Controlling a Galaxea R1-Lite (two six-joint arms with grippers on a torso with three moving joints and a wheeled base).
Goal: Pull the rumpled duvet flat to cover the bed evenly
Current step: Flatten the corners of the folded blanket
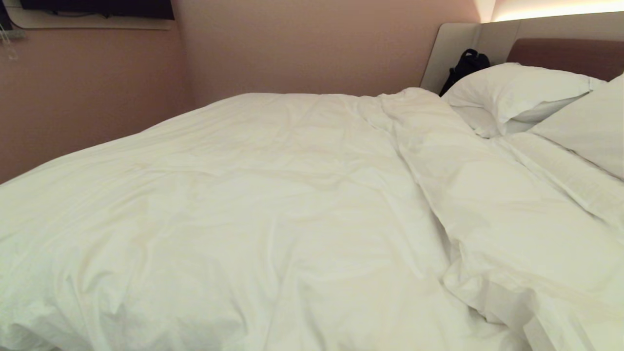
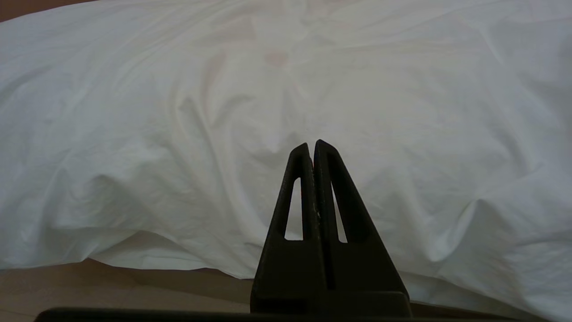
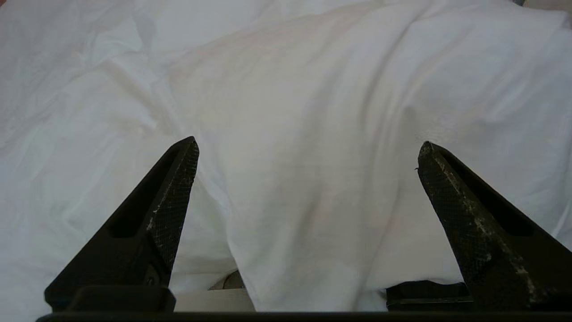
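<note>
**Duvet spread over the bed, one long ridge toward the pillow end; my right gripper wide open above it**

From my head camera, the duvet [image 1: 253,204] lies across nearly the whole bed [image 1: 565,56], reaching from the near edge to the far side by the pink wall [image 1: 302,44]. Its broad left portion is fairly flat, with shallow creases only. A raised fold [image 1: 429,195] runs from the far edge down toward the near right corner, and the cloth right of it sits bunched and puffy, ending just beside the pillows [image 1: 516,92]. Two pillows show at the right, leaning toward the brown padded headboard. A dark bag [image 1: 465,66] rests against the beige panel behind the farther pillow.

Neither of my arms appears in the head view.

My right gripper [image 3: 308,147] hangs over the duvet with its two fingers [image 3: 174,201] spread as far apart as they go; nothing lies between them and I see no contact with the cloth. Below it a thick rounded fold of white fabric drapes over the bed's edge.

My left gripper [image 2: 311,145] is closed, its fingertips pressed together on nothing. It points at the duvet's hanging side, clear of it, with a strip of tan floor [image 2: 89,286] beneath the hem.
</note>
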